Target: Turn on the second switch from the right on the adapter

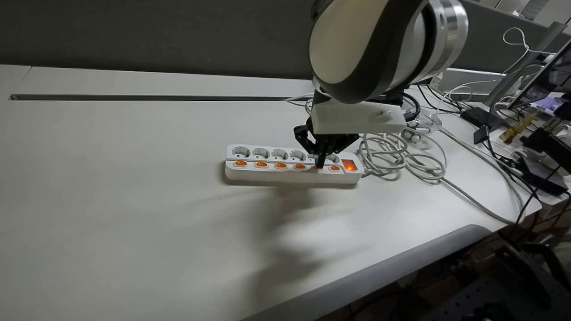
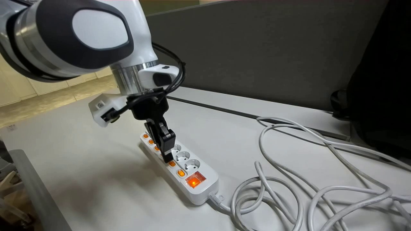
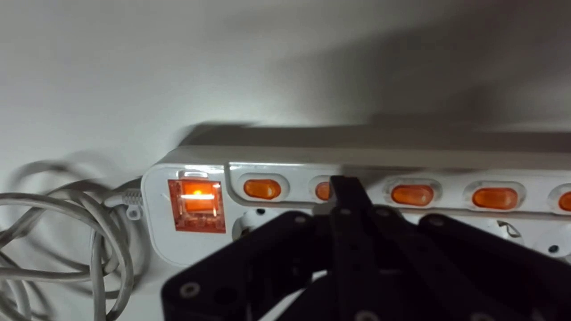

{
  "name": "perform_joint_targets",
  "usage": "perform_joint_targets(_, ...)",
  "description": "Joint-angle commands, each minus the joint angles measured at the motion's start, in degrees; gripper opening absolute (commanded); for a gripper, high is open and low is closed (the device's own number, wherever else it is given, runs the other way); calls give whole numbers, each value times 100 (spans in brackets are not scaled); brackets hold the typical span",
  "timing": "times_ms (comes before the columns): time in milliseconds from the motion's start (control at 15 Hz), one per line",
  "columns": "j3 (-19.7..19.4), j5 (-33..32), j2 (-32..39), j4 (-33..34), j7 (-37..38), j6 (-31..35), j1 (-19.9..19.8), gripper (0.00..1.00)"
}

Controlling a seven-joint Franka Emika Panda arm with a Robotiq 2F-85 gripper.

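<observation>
Gripper (image 1: 320, 163), fingers (image 3: 345, 196) together, partly hides second small switch (image 3: 322, 191) from lit end of power strip (image 1: 290, 176) on table (image 1: 134, 200); contact unclear, off-centre push could slip off or slide the loose-looking strip.

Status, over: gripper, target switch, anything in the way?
Gripper shut, partly hiding second small orange switch from the large lit switch; contact unclear. Cable coiled off to the side, not blocking.

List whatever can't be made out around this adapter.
Switch under the end effector: partly hidden by it in the wrist view; whether they touch can't be told.
Adapter: end away from the cord cut off by the wrist view's right edge.
Cord: cut off by that view's left edge.
</observation>
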Motion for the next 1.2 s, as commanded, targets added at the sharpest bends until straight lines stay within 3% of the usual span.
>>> perform_joint_targets(0,115,65,108,38,111,53,-138,0)
perform_joint_targets(600,184,220,318,137,-50,326,-226,0)
perform_joint_targets(933,645,776,564,727,-433,-803,-664,0)
perform_joint_targets(1133,717,893,817,1237,-431,-1577,-802,0)
